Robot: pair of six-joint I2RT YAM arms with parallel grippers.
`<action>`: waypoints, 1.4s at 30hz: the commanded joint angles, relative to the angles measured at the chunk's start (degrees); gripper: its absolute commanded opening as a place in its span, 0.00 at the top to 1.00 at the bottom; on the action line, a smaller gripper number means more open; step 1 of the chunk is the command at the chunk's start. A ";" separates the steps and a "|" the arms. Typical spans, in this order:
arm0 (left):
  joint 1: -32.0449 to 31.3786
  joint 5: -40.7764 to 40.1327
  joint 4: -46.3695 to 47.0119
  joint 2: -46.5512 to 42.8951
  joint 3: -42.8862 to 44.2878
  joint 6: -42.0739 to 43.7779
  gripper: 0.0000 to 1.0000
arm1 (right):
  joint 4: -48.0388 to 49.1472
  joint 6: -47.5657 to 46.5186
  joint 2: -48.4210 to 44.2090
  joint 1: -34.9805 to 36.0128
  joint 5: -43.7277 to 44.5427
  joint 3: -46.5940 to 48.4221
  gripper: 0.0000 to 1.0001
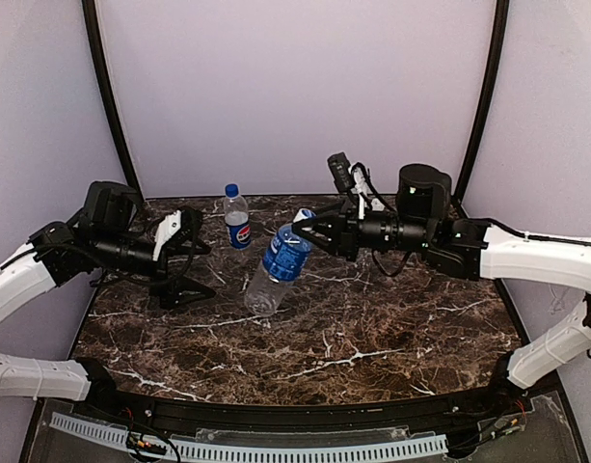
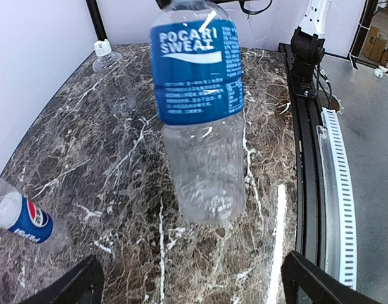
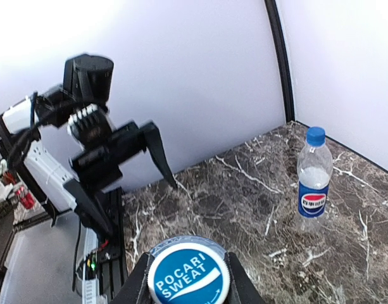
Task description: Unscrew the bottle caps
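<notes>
Right arm (image 1: 526, 256) stretches level toward the Pocari Sweat bottle (image 1: 281, 260), the right gripper (image 1: 307, 222) clamped on its cap (image 3: 188, 277). The left gripper (image 1: 191, 260) (jaws spread wide) faces the bottle from the opposite side, apart.

Held the Pocari cap (image 3: 188, 277) between right gripper (image 3: 187, 288) fingers. Faced the left gripper (image 3: 142, 206), beyond that cap to its left, jaws spread wide. Showed a Pepsi bottle (image 3: 313, 183) upright on the table (image 3: 244, 209), beyond-right of that cap, blue cap (image 3: 315, 135) on.
</notes>
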 commanded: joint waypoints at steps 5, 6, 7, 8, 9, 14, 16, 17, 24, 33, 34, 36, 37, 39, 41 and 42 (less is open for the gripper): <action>-9.51 -10.11 10.91 10.23 6.16 -10.27 0.01 | 14.37 11.62 6.86 2.47 3.53 6.06 1.00; -9.58 -11.02 11.47 10.67 6.62 -11.27 0.01 | 14.44 11.54 7.29 2.74 3.36 6.57 1.00; -9.62 -10.90 12.12 11.32 7.21 -12.23 0.02 | 14.61 11.54 7.52 2.72 3.45 6.82 1.00; -9.67 -10.10 12.25 11.52 7.41 -12.34 0.03 | 15.15 11.64 7.58 2.74 3.44 6.84 1.00; -9.66 -9.74 12.38 11.91 7.56 -12.59 0.04 | 15.93 11.75 7.70 2.77 3.45 6.71 1.00; -9.73 -10.16 13.13 13.28 7.11 -15.21 0.14 | 18.53 12.66 9.07 2.75 2.20 7.42 1.00; -9.72 -9.63 13.20 13.89 7.23 -15.84 0.14 | 18.82 12.68 9.54 2.85 1.95 7.88 1.00; -9.76 -9.51 13.36 14.08 7.33 -16.12 0.14 | 19.04 12.74 9.67 2.84 1.91 7.92 1.00; -9.77 -9.08 14.04 14.68 8.64 -15.64 0.42 | 19.14 13.24 9.96 2.87 2.15 7.77 1.00; -10.08 -30.22 14.68 12.70 6.38 -0.09 0.57 | 0.66 10.73 5.59 2.86 10.64 12.92 0.36; -10.55 -38.15 15.55 12.60 5.98 2.48 0.57 | -1.05 11.36 5.00 2.86 12.50 13.20 0.33; -11.21 -47.35 19.47 12.47 4.52 10.22 0.57 | -3.82 13.47 4.52 2.90 15.68 13.66 0.24; -11.49 -49.37 21.97 12.50 3.70 14.69 0.57 | -5.00 14.61 4.72 2.86 16.62 13.97 0.20; -12.33 -53.33 24.27 12.69 3.09 19.39 0.57 | -7.26 16.61 5.82 2.82 17.39 15.48 0.12; -13.21 -55.53 25.43 12.94 2.96 21.41 0.57 | -8.98 18.09 7.59 2.66 16.80 17.36 0.09; -13.66 -56.50 25.62 13.12 2.96 21.76 0.57 | -9.54 18.57 8.45 2.64 16.13 18.38 0.10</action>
